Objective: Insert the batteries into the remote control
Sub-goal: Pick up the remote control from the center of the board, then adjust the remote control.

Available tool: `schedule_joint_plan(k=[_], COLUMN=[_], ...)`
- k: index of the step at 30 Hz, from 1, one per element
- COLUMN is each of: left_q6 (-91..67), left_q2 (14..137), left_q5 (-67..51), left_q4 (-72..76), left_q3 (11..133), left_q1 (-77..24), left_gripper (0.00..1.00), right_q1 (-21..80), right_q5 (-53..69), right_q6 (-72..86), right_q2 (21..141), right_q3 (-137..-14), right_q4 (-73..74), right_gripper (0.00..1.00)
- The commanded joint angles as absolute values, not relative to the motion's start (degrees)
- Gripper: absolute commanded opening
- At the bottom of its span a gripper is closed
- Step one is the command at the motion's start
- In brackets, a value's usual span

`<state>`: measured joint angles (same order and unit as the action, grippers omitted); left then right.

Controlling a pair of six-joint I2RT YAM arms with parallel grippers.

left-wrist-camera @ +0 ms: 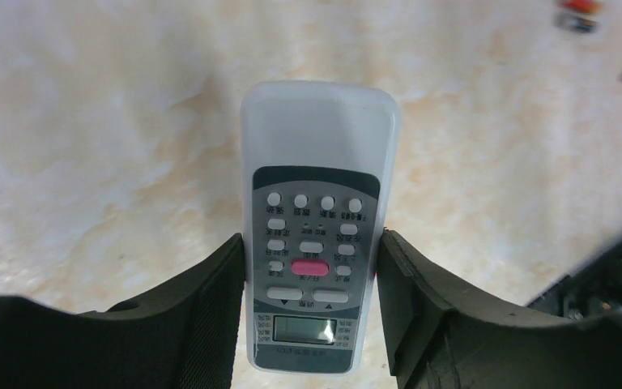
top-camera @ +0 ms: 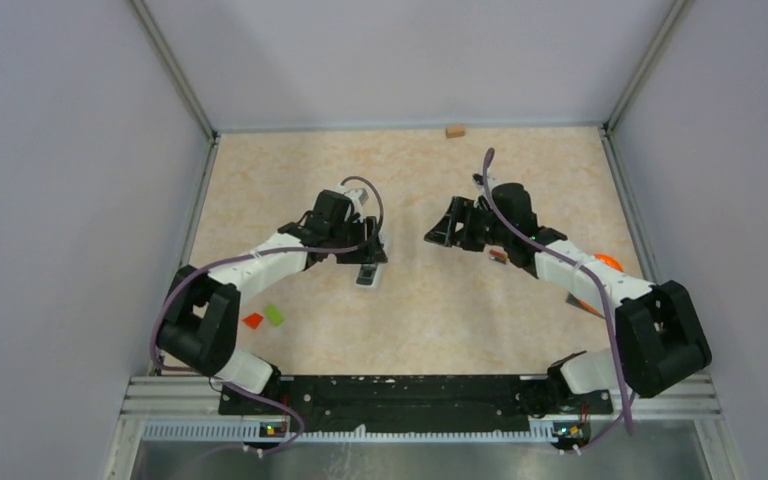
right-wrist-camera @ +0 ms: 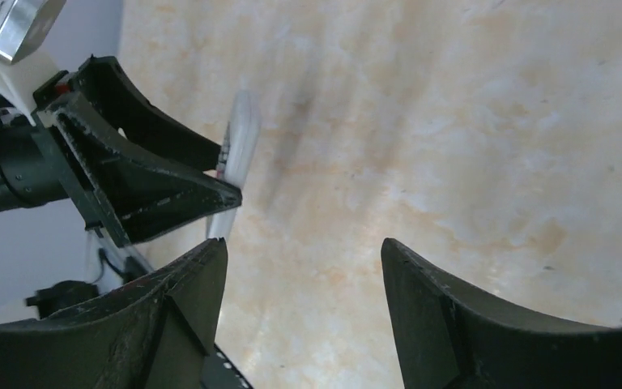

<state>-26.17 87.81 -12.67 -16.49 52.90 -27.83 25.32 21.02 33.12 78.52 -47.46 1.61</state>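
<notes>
The left arm's fingers (left-wrist-camera: pixel 210 308) are closed on a white remote (left-wrist-camera: pixel 316 243), one black finger pressed against each long side at the level of its lower buttons. In the left wrist view the remote faces the camera with its buttons up. A pink button sits in the middle of the grey panel, the small display is at the end nearest the wrist, and the plain white end points away. From above, the remote (top-camera: pixel 367 272) sticks out of these fingers towards the near edge of the surface (top-camera: pixel 440 310), left of centre. The right wrist view shows it edge-on in the left arm's grip, with a soft shadow beside it. I cannot tell whether any part of it touches the surface.

The right arm's fingers (right-wrist-camera: pixel 421 316) are spread wide with only bare surface between them. They point across at the left arm and stay apart from it.

A small red-and-dark battery (top-camera: pixel 497 256) lies on the surface just beside the right arm's wrist, well apart from the remote. Something orange (top-camera: pixel 608 262) shows partly from behind that arm.

A flat red block (top-camera: pixel 253 320) and a lime-green block (top-camera: pixel 275 314) lie side by side near the left arm's elbow. A small tan block (top-camera: pixel 454 130) sits at the far edge.
</notes>
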Motion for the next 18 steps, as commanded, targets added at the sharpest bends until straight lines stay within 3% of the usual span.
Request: schedule_joint_plan(k=[1, 9, 13, 18], left_q6=[-23.99, -22.28, -21.33, -20.78], left_q2=[83.17, 82.0, 81.16, 79.78], left_q5=[-27.57, -26.54, -26.45, -26.72], left_q4=[-4.6, -0.51, -0.46, -0.44], left_q3=[50.1, 49.27, 49.1, 48.81], left_q1=[-28.25, -31.28, -32.0, -32.81], left_gripper=[0.29, 0.31, 0.31, 0.31], right_q1=[25.37, 30.03, 32.42, 33.68], right_q5=[29.24, 27.56, 24.03, 20.31], right_q6=[48.04, 60.27, 59.92, 58.79], right_q2=[77.66, 83.22, 84.75, 86.94], right_q3=[-44.32, -42.41, -44.65, -47.32], right_q4=[-10.72, -20.85, -18.3, -12.66], right_gripper=[0.7, 0.68, 0.67, 0.56])
